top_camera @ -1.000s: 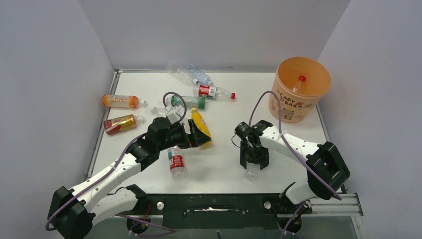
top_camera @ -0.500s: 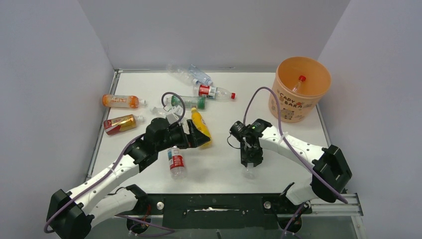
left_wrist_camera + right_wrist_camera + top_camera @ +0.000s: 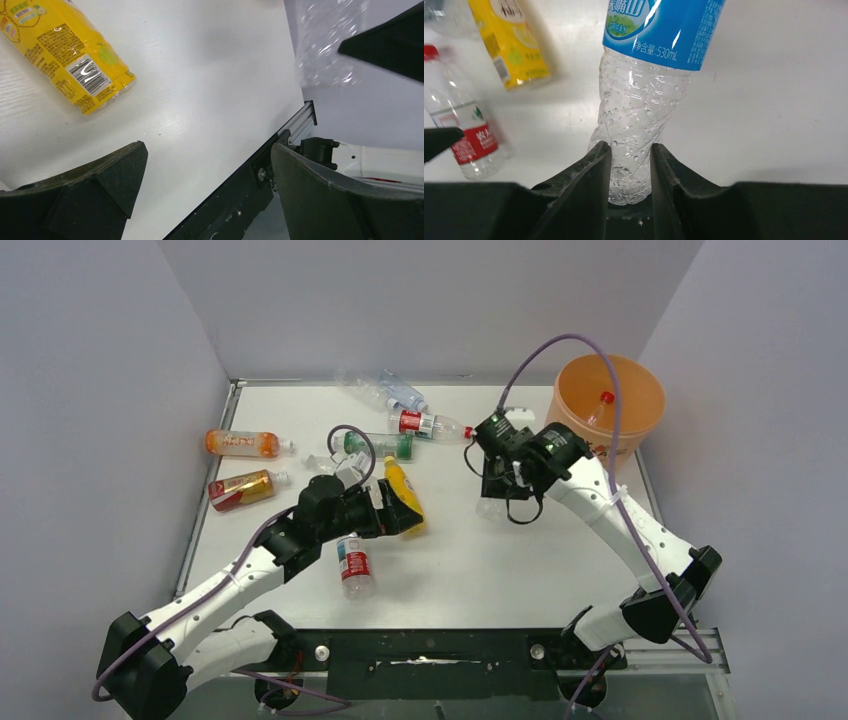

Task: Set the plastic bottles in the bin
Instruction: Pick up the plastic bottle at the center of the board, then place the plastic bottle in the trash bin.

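My right gripper [image 3: 496, 488] hangs above the table left of the bin [image 3: 640, 430], a round pale-orange bucket. It is shut on the crumpled base of a clear bottle with a blue label [image 3: 664, 30], squeezed between the two fingers of the right gripper [image 3: 630, 160]. One red-capped bottle [image 3: 602, 406] stands inside the bin. My left gripper [image 3: 405, 518] is open beside the yellow bottle [image 3: 401, 486], with nothing between its fingers [image 3: 100, 175]. In the left wrist view the yellow bottle [image 3: 70, 60] lies just past them.
Loose bottles lie on the white table [image 3: 560, 560]: an orange one [image 3: 240, 443], an amber one [image 3: 240, 490], a green one [image 3: 380, 445], clear red-labelled ones [image 3: 352, 562] [image 3: 430, 424] and clear ones at the back [image 3: 395, 390]. Grey walls enclose three sides.
My right gripper closed on the clear blue-labelled bottle near the front edge, lifted it and carried it back and up toward the bin. The left arm stayed put.
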Robot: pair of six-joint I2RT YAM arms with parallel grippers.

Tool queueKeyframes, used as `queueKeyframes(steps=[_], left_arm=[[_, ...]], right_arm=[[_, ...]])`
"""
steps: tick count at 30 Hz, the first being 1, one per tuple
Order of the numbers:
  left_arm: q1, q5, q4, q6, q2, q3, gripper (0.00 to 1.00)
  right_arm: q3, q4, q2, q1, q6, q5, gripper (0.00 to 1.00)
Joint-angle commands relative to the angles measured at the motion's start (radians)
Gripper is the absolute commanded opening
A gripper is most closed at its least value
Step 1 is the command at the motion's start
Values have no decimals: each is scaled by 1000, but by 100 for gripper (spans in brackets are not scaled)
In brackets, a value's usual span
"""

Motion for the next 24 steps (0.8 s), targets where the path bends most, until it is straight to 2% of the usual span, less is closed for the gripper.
queueKeyframes(steps=[1,7,11,17,24], left_arm=[[1,-8,54,22,24,54,98],[1,-8,87,27,76,51,98],[1,-29,94,33,123,60,98],[1,-88,69,56,232,95,98],[2,-156,56,75,348,135,98]], right_arm=[[160,-10,8,-107,-131,74,9],[374,45,55,-279,-273,44,8],[452,124,72,-441,-347,-64,9],[454,258,104,-691,-406,-293,10],[477,349,170,-906,-412,-505,10]])
